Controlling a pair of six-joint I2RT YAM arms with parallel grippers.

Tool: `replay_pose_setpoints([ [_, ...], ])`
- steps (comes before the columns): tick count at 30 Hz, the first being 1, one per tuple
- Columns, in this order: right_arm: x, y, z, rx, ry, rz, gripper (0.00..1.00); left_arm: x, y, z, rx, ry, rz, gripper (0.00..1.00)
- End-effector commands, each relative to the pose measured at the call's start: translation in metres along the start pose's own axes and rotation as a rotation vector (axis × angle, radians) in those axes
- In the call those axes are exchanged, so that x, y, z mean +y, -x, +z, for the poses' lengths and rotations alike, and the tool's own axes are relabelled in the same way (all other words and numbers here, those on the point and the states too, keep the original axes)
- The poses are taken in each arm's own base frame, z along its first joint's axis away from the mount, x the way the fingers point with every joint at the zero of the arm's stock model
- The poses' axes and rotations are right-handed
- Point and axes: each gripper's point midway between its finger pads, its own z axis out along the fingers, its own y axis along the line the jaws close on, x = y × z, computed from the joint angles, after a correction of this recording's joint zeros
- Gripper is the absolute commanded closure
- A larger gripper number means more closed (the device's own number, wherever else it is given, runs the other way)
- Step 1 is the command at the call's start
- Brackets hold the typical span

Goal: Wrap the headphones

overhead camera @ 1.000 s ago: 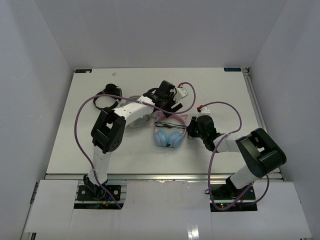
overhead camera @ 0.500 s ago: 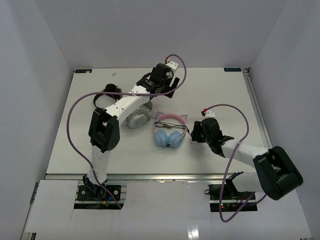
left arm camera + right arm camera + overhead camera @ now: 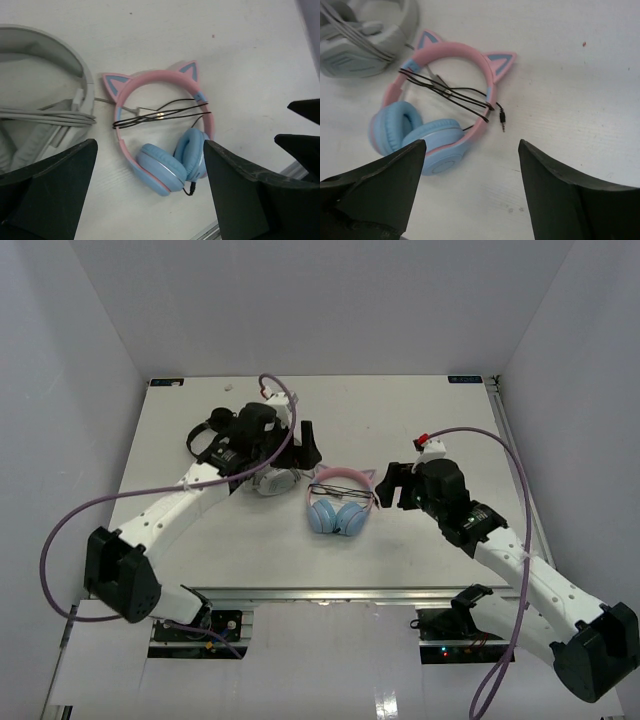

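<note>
The headphones (image 3: 338,502) lie flat near the middle of the table (image 3: 440,420), pink band toward 12 o'clock, blue cups toward 6 o'clock. The dark cable (image 3: 160,114) crosses the band in several strands. Its plug (image 3: 502,120) rests on the table just beside the band. Left gripper (image 3: 308,443): at 11 o'clock of them, fingers spread wide, holding nothing. Right gripper (image 3: 386,488): at 3 o'clock, fingers likewise apart, empty. Grey-white headphones (image 3: 275,480) lie near, at 10 o'clock.
</note>
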Motion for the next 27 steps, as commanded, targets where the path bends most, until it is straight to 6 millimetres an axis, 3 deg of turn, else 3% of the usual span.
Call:
replay_pose_setpoints([
  [1, 0.019, 0.037, -0.036, -0.035, 0.054, -0.083, 0.15, -0.044, -0.001, -0.041, -0.154, -0.203, -0.047, 0.02],
  [4, 0.029, 0.043, -0.046, -0.038, 0.113, -0.115, 0.09, -0.06, -0.005, -0.067, -0.217, -0.262, -0.055, 0.02],
  [7, 0.036, 0.04, -0.047, -0.037, 0.162, -0.125, 0.02, -0.072, -0.018, -0.081, -0.231, -0.305, -0.026, 0.02],
  [10, 0.031, 0.039, -0.046, -0.096, 0.151, -0.098, 0.03, -0.087, -0.037, -0.089, -0.254, -0.332, 0.007, 0.02],
  [11, 0.024, 0.028, -0.042, -0.106, 0.131, -0.08, 0.04, -0.089, -0.055, -0.087, -0.242, -0.326, 0.024, 0.02],
  [13, 0.02, 0.027, -0.044, -0.136, 0.124, -0.06, 0.06, -0.089, -0.056, -0.091, -0.265, -0.305, 0.037, 0.02],
  [17, 0.012, 0.028, -0.052, -0.191, 0.099, -0.021, 0.1, -0.071, -0.064, -0.102, -0.363, -0.258, 0.035, 0.02],
  [19, 0.013, 0.028, -0.055, -0.197, 0.108, -0.022, 0.1, -0.065, -0.053, -0.117, -0.48, -0.271, 0.001, 0.02],
  [22, 0.014, 0.028, -0.057, -0.207, 0.118, -0.023, 0.1, -0.05, -0.063, -0.113, -0.514, -0.233, 0.006, 0.02],
  [27, 0.013, 0.026, -0.059, -0.209, 0.123, -0.029, 0.1, -0.04, -0.062, -0.106, -0.506, -0.166, 0.023, 0.02],
])
